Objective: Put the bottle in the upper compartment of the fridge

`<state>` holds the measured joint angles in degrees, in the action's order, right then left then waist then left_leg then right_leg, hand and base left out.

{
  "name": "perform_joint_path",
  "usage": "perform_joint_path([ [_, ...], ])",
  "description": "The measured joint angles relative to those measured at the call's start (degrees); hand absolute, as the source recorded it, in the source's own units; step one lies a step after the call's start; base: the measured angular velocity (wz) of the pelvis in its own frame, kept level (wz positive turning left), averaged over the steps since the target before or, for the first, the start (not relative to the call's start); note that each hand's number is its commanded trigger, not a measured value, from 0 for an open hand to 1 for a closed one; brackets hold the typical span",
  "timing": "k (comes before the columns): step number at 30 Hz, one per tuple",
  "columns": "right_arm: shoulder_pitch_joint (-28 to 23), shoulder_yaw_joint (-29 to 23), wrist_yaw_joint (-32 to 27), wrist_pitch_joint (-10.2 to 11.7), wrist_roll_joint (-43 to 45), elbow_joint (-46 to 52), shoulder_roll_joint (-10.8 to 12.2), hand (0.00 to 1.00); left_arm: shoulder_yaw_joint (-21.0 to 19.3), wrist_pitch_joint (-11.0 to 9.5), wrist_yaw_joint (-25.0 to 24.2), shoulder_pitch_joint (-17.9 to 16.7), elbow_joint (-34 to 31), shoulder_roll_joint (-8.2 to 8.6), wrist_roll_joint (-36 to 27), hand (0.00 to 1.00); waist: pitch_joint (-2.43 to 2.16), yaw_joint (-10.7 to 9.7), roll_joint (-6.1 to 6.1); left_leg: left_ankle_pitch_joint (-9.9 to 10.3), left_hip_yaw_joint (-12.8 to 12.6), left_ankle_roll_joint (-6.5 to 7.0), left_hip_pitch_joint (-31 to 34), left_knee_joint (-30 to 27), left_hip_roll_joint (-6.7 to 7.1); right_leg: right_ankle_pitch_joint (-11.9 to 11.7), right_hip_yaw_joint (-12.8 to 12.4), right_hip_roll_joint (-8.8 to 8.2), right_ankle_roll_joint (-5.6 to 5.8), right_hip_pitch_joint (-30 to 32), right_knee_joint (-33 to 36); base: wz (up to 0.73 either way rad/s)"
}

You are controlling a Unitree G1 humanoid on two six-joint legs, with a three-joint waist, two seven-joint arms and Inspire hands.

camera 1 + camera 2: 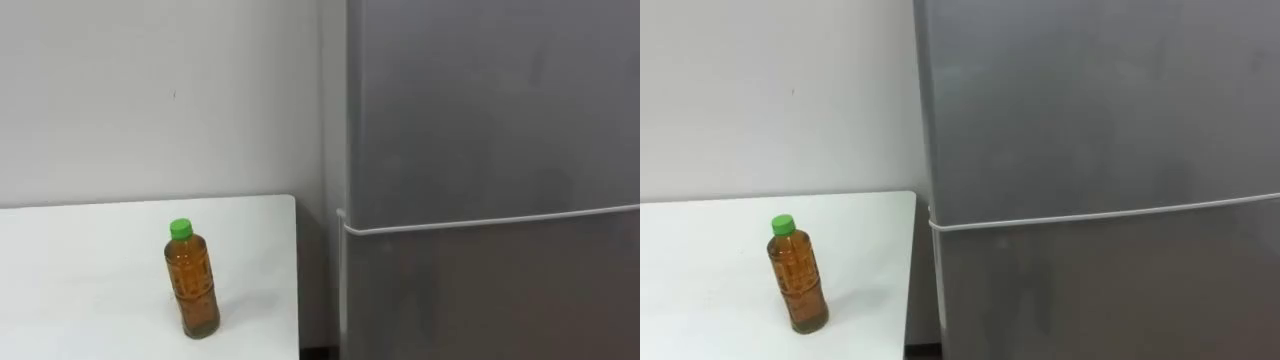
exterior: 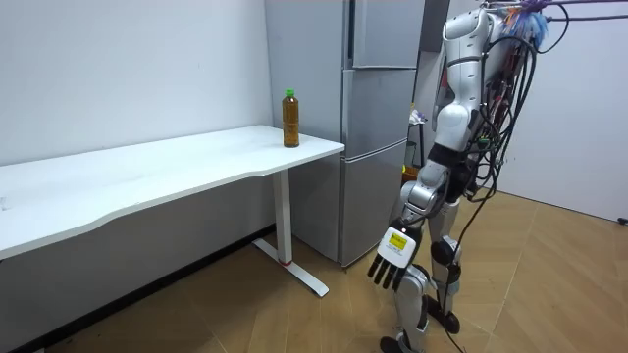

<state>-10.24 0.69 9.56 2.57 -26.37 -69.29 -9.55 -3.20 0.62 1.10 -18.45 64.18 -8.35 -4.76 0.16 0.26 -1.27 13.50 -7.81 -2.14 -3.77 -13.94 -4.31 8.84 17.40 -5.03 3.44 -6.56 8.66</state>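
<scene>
One upright bottle (image 1: 192, 280) on white table (image 1: 80, 270), grey fridge (image 1: 490, 150) just beside.

Bright, even light; shadow darkens the gap between table (image 1: 100, 250) and fridge (image 1: 480, 120).

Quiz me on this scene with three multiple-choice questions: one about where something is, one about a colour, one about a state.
1. Where is the bottle?
A. On the floor
B. On the white table, near the end beside the fridge
C. On a shelf inside the fridge

2. What colour is the bottle's cap?
A. Red
B. Green
C. White

3. In what state is the fridge?
A. Fully shut
B. Upper part open
C. Lower part open

Answers: 1 B, it stands upright on the tabletop. 2 B, the cap is bright green above brown liquid. 3 A, its grey front is closed top and bottom.
</scene>
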Motion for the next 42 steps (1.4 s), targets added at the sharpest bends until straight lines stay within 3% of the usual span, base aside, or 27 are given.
perform_joint_path([
  [20, -0.04, -0.12, 1.29, -0.14, -0.10, -0.62, 0.00, 0.00, -0.01, 1.53, 0.10, -0.31, 0.47, 0.08, 0.21, 0.00, 0.08, 0.07, 0.63, 0.22, 0.18, -0.19, -0.76, 0.39, 0.01, 0.54, 0.18, 0.03, 0.11, -0.77, 0.01, 0.00],
  [23, 0.04, -0.41, 0.71, -0.14, 0.10, -0.72, 0.02, 0.00, -1.90, 1.50, 1.27, 0.18, -0.43, 0.08, -0.44, 0.00, 0.04, 0.08, 0.50, 0.21, 0.19, -0.20, -0.84, 0.50, 0.02, 0.54, 0.15, 0.06, 0.11, -0.80, 0.03, 0.00],
  [25, 0.00, -1.67, 0.00, -0.13, 1.25, -0.72, 0.01, 0.00, -5.18, 1.40, 2.60, 1.06, -2.52, -0.07, -2.09, 0.00, -0.01, 0.10, 0.15, 0.21, 0.25, -0.19, -0.85, 0.51, 0.03, 0.54, 0.14, 0.06, 0.11, -0.75, 0.07, 0.00],
  [28, -0.33, -4.72, -0.20, -0.02, 2.97, -0.76, -0.22, 0.00, -11.32, -0.10, 4.35, 2.58, -5.02, -0.23, -2.79, 0.00, 0.02, 0.20, -0.68, 0.19, 0.23, -0.19, -1.00, 0.92, 0.09, 0.55, 0.00, 0.05, 0.12, -0.70, 0.08, 0.00],
  [31, -1.03, -7.06, -0.09, 0.21, 4.04, -0.57, -0.42, 0.00, -14.75, -1.99, 6.22, 3.50, -8.07, -0.33, -4.87, 0.00, 0.01, 0.20, -1.13, 0.17, 0.14, -0.20, -1.05, 1.32, 0.12, 0.70, 0.02, 0.02, 0.16, -0.68, 0.10, 0.00],
  [34, -2.44, -10.33, 0.63, 1.13, 7.24, 0.44, -0.57, 0.00, -19.14, -3.55, 7.90, 3.85, -16.74, -0.38, -4.72, 0.00, -0.06, 0.35, -1.38, 0.14, 0.16, -0.24, -1.18, 1.23, 0.15, 0.87, 0.05, 0.02, 0.17, -0.81, 0.13, 0.00],
  [39, -2.87, -11.07, 0.61, 2.31, 8.43, 0.35, -0.57, 0.00, -19.06, -7.38, 10.64, 3.98, -26.31, -0.36, -4.79, 0.00, -0.15, 0.32, -1.71, 0.15, 0.13, -0.24, -1.17, 1.24, 0.15, 0.91, -0.09, 0.00, 0.22, -0.53, 0.13, 0.00],
  [40, -2.92, -11.07, 0.57, 2.54, 8.69, 0.45, -0.54, 0.00, -19.05, -7.41, 11.31, 3.98, -29.06, -0.20, -4.81, 0.00, -0.41, 0.25, -2.04, 0.15, 0.10, -0.24, -1.27, 1.26, 0.15, 0.91, -0.14, 0.01, 0.22, -0.52, 0.12, 0.00],
  [42, -2.92, -11.19, 0.42, 2.62, 8.99, 0.37, -0.55, 0.00, -19.17, -7.74, 12.80, 4.15, -33.50, -0.20, -4.74, 0.00, -0.40, 0.34, -2.13, 0.15, 0.08, -0.24, -1.61, 1.30, 0.12, 0.92, -0.12, 0.01, 0.21, -0.56, 0.19, 0.00],
])
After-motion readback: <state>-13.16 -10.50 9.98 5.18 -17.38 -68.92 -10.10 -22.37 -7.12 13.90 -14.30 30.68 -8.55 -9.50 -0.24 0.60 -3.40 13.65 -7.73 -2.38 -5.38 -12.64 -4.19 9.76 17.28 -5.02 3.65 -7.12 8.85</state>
